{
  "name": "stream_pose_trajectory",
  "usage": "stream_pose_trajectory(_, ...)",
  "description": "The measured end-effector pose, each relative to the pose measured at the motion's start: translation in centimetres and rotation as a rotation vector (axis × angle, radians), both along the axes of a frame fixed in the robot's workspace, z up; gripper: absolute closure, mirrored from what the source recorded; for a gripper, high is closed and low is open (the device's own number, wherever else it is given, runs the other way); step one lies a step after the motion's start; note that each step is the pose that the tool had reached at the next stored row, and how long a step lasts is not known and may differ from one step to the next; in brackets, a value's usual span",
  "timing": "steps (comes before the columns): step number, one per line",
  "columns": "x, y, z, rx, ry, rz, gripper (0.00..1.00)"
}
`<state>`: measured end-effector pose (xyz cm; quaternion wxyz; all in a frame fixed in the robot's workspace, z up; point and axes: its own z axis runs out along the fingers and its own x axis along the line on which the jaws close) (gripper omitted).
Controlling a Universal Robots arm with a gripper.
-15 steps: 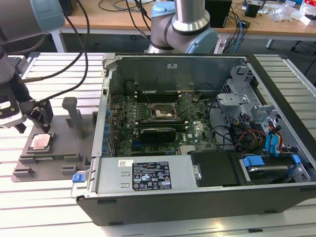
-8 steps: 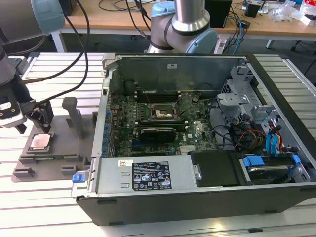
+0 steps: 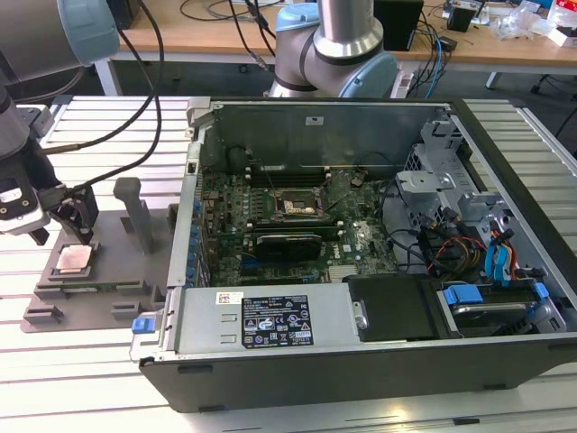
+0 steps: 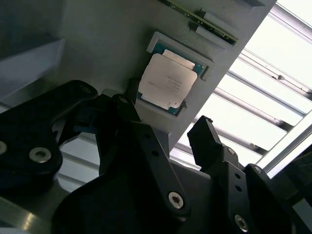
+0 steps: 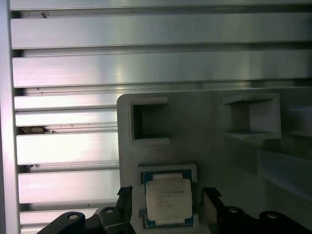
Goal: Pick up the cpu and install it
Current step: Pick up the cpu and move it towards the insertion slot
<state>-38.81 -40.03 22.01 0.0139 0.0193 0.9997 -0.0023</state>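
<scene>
The cpu (image 3: 72, 260) is a small square chip with a silver top. It lies flat in a recess of the grey plastic tray (image 3: 117, 293) at the exterior view's left. My gripper (image 3: 74, 227) hangs just above it, open. In both wrist views the cpu (image 5: 168, 199) (image 4: 167, 82) sits in its grey pocket. The two black fingertips (image 5: 125, 202) stand apart on either side of it, with a gap to each edge. My gripper (image 5: 167, 207) (image 4: 165, 114) holds nothing. The motherboard socket (image 3: 295, 206) with its metal frame lies inside the open computer case.
The open computer case (image 3: 361, 361) takes up the middle and the exterior view's right, with cables, drive bays and a graphics card inside. Upright grey posts (image 3: 135, 212) rise from the tray beside the gripper. The slatted aluminium table (image 3: 99, 135) runs under everything. A second arm's base (image 3: 338, 45) stands behind the case.
</scene>
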Motion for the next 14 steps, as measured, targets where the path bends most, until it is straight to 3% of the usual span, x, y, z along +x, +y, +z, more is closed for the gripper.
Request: stream_pose_trajectory(14, 0.0, 0.0, -0.67, -0.0001, 0.0, 0.0, 0.32)
